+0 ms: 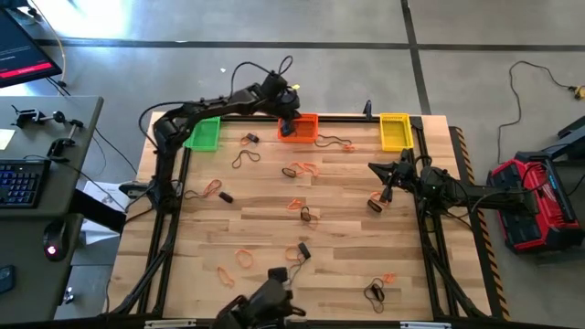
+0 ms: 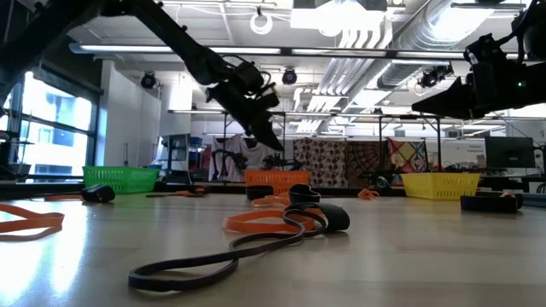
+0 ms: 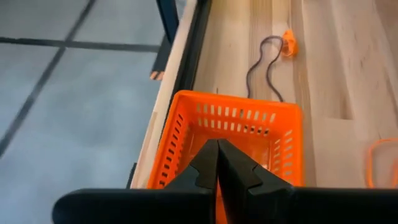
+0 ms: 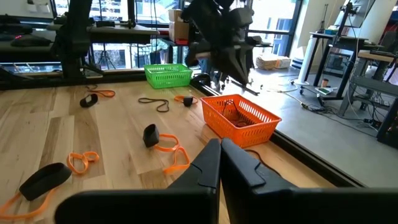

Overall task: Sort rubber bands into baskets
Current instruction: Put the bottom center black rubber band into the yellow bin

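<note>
The orange basket (image 1: 299, 128) stands at the table's far edge, between the green basket (image 1: 203, 133) and the yellow basket (image 1: 394, 131). My left gripper (image 3: 217, 155) is shut and hangs just above the orange basket (image 3: 236, 134); nothing shows between its fingers. It also shows in the low view (image 2: 271, 138), above the basket (image 2: 277, 178). My right gripper (image 4: 219, 149) is shut and empty, above the table's right part (image 1: 375, 170), pointing toward the orange basket (image 4: 239, 118). Orange, brown and black rubber bands (image 1: 302, 170) lie scattered flat on the wood.
Loose bands lie across the table, among them a dark loop (image 3: 261, 62) beside the orange basket, a black band (image 1: 376, 203) near my right gripper and a long dark one (image 2: 230, 251) close to the low camera. A black frame rail (image 1: 347, 117) runs along the far edge.
</note>
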Controlling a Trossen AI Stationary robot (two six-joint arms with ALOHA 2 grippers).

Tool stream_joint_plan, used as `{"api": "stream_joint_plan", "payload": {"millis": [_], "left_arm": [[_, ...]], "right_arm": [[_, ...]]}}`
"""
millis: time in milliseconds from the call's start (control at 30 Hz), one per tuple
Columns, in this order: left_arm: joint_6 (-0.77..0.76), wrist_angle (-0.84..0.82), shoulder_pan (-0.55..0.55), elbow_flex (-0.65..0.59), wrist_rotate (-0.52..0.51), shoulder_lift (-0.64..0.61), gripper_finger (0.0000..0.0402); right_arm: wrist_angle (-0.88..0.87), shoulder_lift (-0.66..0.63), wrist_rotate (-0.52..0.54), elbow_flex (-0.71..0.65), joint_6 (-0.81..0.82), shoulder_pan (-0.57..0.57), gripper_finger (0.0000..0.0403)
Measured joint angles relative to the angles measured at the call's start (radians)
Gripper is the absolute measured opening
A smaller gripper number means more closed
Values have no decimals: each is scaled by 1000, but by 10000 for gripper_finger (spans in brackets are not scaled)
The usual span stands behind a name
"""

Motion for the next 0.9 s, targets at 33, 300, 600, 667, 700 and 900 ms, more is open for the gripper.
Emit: {"api": "stream_joint_plan", "payload": {"millis": [33,300,600,667,700,900], "left_arm": [[-9,32,0,-32,-1,-26,0],[-103,254,-7,-329,-7,-249,0],[-200,498,-37,-684,-1,-464,0],[-228,575,-50,-762,-1,-496,0],[-245,616,-58,-797,0,-509,0],[-298,816,-106,-942,2,-537,0]], "right_arm": [[0,0,0,0,0,0,0],[0,0,0,0,0,0,0],[0,0,0,0,0,0,0],[0,0,0,0,0,0,0],[0,0,0,0,0,0,0],[0,0,0,0,0,0,0]]}}
